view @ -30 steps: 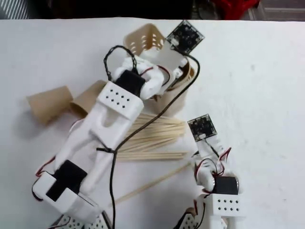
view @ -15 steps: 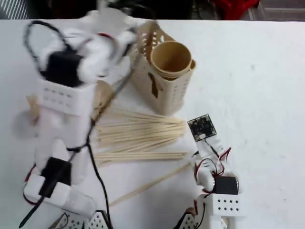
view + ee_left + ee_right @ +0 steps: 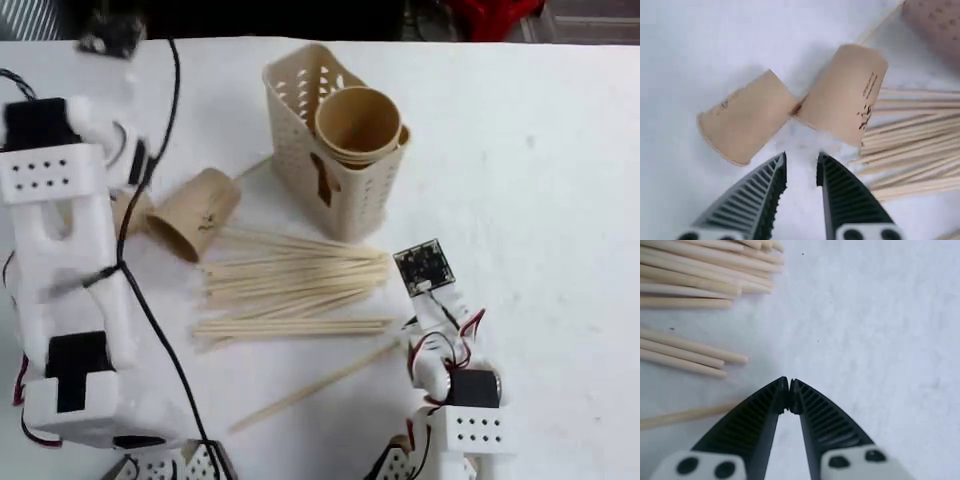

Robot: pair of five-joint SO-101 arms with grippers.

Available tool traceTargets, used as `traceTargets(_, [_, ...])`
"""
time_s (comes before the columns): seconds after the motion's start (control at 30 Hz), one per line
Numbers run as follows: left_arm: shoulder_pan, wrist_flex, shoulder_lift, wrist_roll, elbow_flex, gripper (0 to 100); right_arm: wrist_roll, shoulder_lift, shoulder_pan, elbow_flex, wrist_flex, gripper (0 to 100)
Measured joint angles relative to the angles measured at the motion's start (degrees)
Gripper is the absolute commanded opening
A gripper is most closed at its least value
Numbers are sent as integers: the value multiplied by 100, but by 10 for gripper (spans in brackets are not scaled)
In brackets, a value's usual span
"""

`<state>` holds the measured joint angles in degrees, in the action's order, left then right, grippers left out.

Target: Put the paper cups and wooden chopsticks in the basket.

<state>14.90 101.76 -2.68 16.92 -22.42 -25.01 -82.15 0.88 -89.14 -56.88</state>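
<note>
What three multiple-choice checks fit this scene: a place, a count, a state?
1. Where is the pile of pale wooden chopsticks? A) on the white table beside the cream perforated plastic basket B) inside that basket C) on the floor
2. How many brown paper cups lie sideways on the table? A) one B) two C) four
3. The right gripper is: A) shut, empty B) wide open C) shut on a chopstick
Answers: 1 A, sticks spread on the tabletop; 2 B, left wrist view shows two; 3 A, its fingers meet with nothing between.
</note>
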Motion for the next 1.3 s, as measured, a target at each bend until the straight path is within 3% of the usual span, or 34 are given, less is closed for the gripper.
traceTargets(0.13, [53,-598,0,0,1310,133,0,0,18,0,0,18])
traceTargets(0.27, [70,-1196,0,88,2215,207,0,0,9,-44,18,18])
traceTargets(0.67, [88,-1846,0,229,2549,216,9,0,0,-62,88,18])
traceTargets(1.13, [88,-2347,0,3446,2787,177,0,0,9,-62,88,18])
traceTargets(1.3, [62,-3095,35,4132,3253,177,0,0,9,-62,88,18])
